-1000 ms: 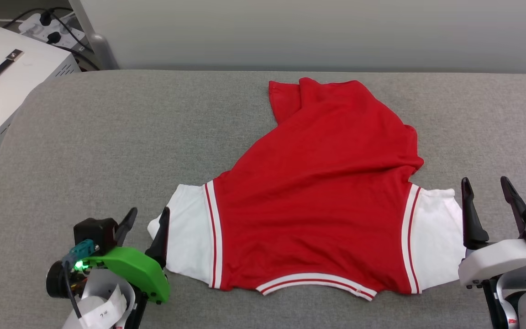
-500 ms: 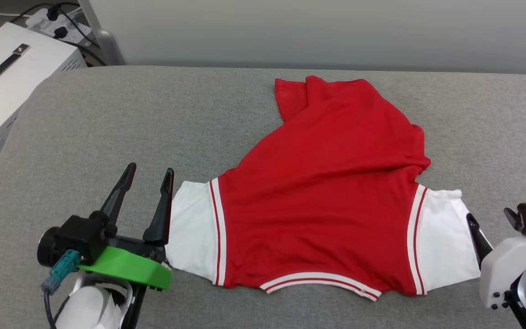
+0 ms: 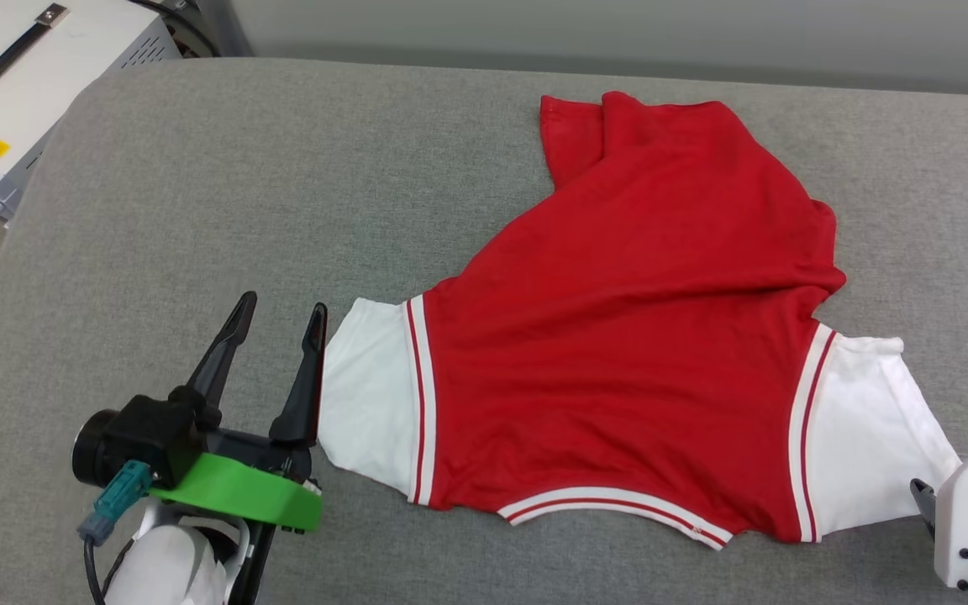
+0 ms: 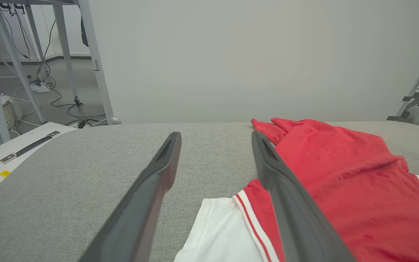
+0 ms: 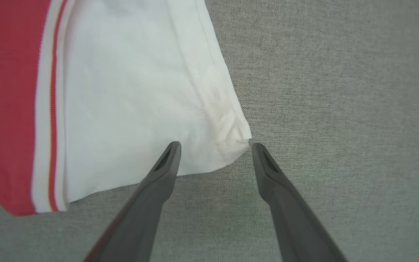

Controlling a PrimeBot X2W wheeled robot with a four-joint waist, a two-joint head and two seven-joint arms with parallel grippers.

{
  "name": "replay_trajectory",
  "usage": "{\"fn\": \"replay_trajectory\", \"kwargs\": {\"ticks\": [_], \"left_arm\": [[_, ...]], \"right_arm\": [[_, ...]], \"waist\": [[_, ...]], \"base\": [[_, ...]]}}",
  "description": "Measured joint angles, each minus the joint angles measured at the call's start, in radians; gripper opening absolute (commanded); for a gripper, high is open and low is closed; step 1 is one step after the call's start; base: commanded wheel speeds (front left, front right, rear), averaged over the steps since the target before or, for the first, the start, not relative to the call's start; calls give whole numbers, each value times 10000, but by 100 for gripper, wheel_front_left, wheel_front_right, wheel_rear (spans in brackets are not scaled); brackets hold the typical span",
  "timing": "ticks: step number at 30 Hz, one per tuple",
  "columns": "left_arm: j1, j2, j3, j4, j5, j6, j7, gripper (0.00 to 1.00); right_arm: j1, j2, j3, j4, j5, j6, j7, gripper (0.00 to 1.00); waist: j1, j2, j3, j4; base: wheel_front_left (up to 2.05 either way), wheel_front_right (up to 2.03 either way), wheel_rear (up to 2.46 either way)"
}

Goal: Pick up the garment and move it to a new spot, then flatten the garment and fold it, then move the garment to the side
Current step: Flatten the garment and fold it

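The red jersey T-shirt [image 3: 618, 336] lies plain side up on the grey fabric surface [image 3: 198, 210], right of its middle. Its collar points to the near edge, and its hem is rumpled near the far edge. The left gripper [image 3: 282, 302], fingers wide and empty, stands just beside one white sleeve. The right gripper [image 5: 215, 145], fingers also wide, is at the other sleeve's corner, gripping nothing.

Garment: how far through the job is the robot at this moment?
Done: garment lies on the grey surface, sleeves spread, body skewed and creased. In hand: left gripper and right gripper, both open, sit at the sleeve ends, holding nothing. Remaining: flattening, folding, moving aside.
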Motion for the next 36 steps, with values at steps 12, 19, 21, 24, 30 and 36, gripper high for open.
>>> {"fn": "replay_trajectory", "kwargs": {"ticks": [12,19,21,24,30,36], "left_arm": [[-333,98,-102,-71,-2,-4,0,100],[-360,117,100,73,-13,-4,0,100],[-357,115,176,117,-13,-4,0,100],[-353,84,182,188,-13,-4,0,100],[-333,63,79,389,-29,-4,0,100],[-199,596,-1137,1053,-686,-6,523,100]], "right_arm": [[-755,-79,-337,1496,-201,-4,-288,100],[-911,-245,-403,1720,-291,13,-558,0],[-921,-255,-441,1726,-293,13,-656,0],[-923,-357,-564,1615,-303,12,-746,0],[-898,-903,-1206,1576,-637,10,-1446,0],[-912,-1018,-1346,1546,-752,10,-1827,0]], "waist": [[0,0,848,454],[0,0,840,421],[0,0,742,345],[0,0,566,223],[0,0,218,-46],[0,0,83,-316]], "base": [[0,0,0],[0,0,0],[0,0,0],[0,0,0],[0,0,0],[0,0,0]]}}
